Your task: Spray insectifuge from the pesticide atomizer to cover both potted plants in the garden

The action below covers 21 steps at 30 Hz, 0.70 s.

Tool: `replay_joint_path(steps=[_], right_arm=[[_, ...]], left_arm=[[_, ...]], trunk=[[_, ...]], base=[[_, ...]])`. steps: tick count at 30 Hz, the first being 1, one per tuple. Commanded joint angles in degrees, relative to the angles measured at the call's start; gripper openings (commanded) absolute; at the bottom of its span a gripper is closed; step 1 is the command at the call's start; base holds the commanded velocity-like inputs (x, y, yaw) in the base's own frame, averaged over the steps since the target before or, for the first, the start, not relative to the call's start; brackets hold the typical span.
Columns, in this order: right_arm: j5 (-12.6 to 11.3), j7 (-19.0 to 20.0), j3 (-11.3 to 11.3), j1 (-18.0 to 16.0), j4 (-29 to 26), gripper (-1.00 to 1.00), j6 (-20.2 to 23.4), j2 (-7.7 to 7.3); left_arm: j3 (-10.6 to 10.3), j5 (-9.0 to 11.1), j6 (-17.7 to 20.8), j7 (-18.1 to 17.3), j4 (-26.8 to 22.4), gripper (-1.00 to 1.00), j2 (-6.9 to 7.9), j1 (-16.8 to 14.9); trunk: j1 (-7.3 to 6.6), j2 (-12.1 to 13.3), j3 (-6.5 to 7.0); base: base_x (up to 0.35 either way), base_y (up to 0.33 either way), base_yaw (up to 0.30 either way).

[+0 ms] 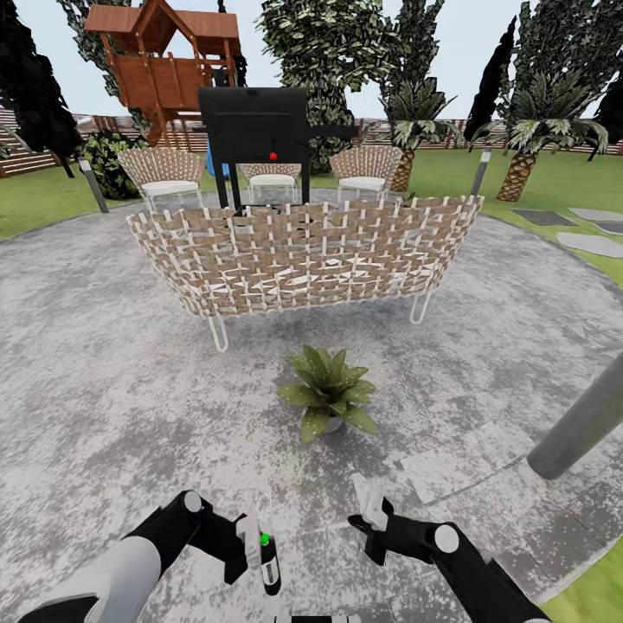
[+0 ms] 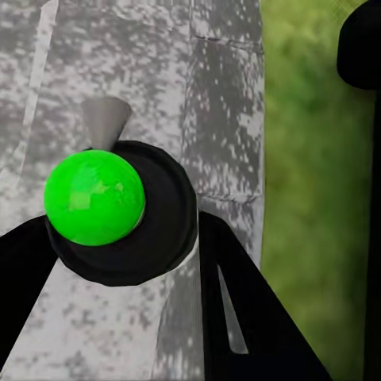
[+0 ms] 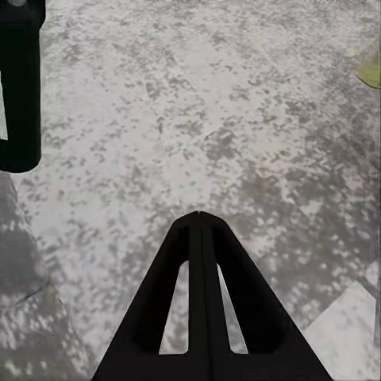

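Note:
One potted plant (image 1: 329, 398), a low rosette of speckled green leaves in a small grey pot, stands on the round stone patio (image 1: 112, 407) just in front of me. The second potted plant is out of view. My left gripper (image 1: 258, 554) is shut on the pesticide atomizer (image 1: 270, 567), a slim dark bottle with a white label, held upright low in the head view. In the left wrist view the atomizer (image 2: 119, 210) is seen from above, with a bright green ball and a grey nozzle, between black fingers (image 2: 246, 309). My right gripper (image 1: 372, 506) (image 3: 198, 218) is shut and holds nothing.
A woven wicker sofa (image 1: 303, 251) stands behind the plant. Beyond it are a black grill (image 1: 260, 125), wicker chairs (image 1: 169, 173) and a wooden playhouse (image 1: 164, 61). A grey pole (image 1: 580, 424) slants in at the right. Lawn (image 1: 554, 186), stepping stones and palms lie beyond.

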Motion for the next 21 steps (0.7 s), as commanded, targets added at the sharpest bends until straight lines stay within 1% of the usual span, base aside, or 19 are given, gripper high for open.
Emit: replay_joint_path(steps=[1,2,3,4,5,7,8,11,13,15,19,21], right_arm=[[0.8,-0.1,0.1,-0.3,-0.1,-1.00,-0.4,0.60],[0.9,-0.1,0.1,-0.5,-0.1,-1.00,-0.4,1.16],[1.0,0.0,0.1,-1.0,0.0,-1.00,-0.4,2.27],[1.1,0.2,0.1,-1.3,0.0,-1.00,-0.4,3.10],[1.1,0.6,0.1,-1.4,0.1,-1.00,-0.4,3.78],[1.4,3.1,0.1,-1.5,0.2,-1.00,-0.4,5.52],[1.7,3.9,0.1,-1.6,0.2,-1.00,-0.4,6.11],[2.4,4.6,0.1,-1.7,0.3,-1.00,-0.4,6.90],[2.6,4.7,0.1,-1.7,0.3,-1.00,-0.4,7.38],[2.7,4.7,0.1,-1.7,0.3,-1.00,-0.4,7.62],[2.7,4.7,0.1,-1.7,0.3,-1.00,-0.4,7.72],[2.7,4.7,0.1,-1.7,0.4,-1.00,-0.4,7.73]], left_arm=[[0.3,-1.3,-0.6,-0.2,0.0,-1.00,-0.05,-0.1],[0.0,-2.1,-0.7,-0.2,-0.1,-1.00,-0.08,-0.1],[-1.6,-4.6,-0.6,-0.2,-0.2,-1.00,-0.28,-0.2],[-3.0,-6.4,-0.4,-0.1,-0.5,-1.00,-0.44,-0.2],[-3.6,-7.2,-0.3,0.1,-0.6,-1.00,-0.50,-0.2],[-4.4,-8.4,-0.1,0.3,-0.9,-1.00,-0.59,-0.3],[-4.6,-8.6,-0.1,0.4,-0.9,-1.00,-0.61,-0.3],[-4.7,-8.8,-0.2,0.5,-1.4,-1.00,-0.62,-0.4],[-4.7,-8.6,-0.3,1.9,-2.7,-1.00,-0.62,-0.5],[-4.6,-8.4,-0.4,3.5,-3.1,-1.00,-0.81,-0.5],[-4.5,-8.3,-0.7,4.1,-3.3,-1.00,-1.16,-0.5],[-4.4,-8.2,-0.8,4.2,-3.3,-1.00,-2.08,-0.5]], trunk=[[-0.01,0.0,-0.05],[-0.01,0.0,-0.05],[-0.01,0.0,-0.05],[-0.01,0.0,-0.05],[-0.01,0.0,-0.05],[-0.01,0.0,-0.05],[-0.01,0.0,-0.05],[-0.01,0.0,-0.05],[-0.01,0.0,-0.05],[-0.01,0.0,-0.05],[-0.01,0.0,-0.05],[-0.01,0.0,-0.05]], base=[[0.000,0.000,0.000],[0.000,0.000,0.000],[0.000,0.000,0.000],[0.000,0.000,0.000],[0.000,0.000,0.000],[0.000,0.000,0.000],[0.000,0.000,0.000],[0.000,0.000,0.000],[0.000,0.000,0.000],[0.000,0.000,0.000],[0.000,0.000,0.000],[0.000,0.000,0.000]])
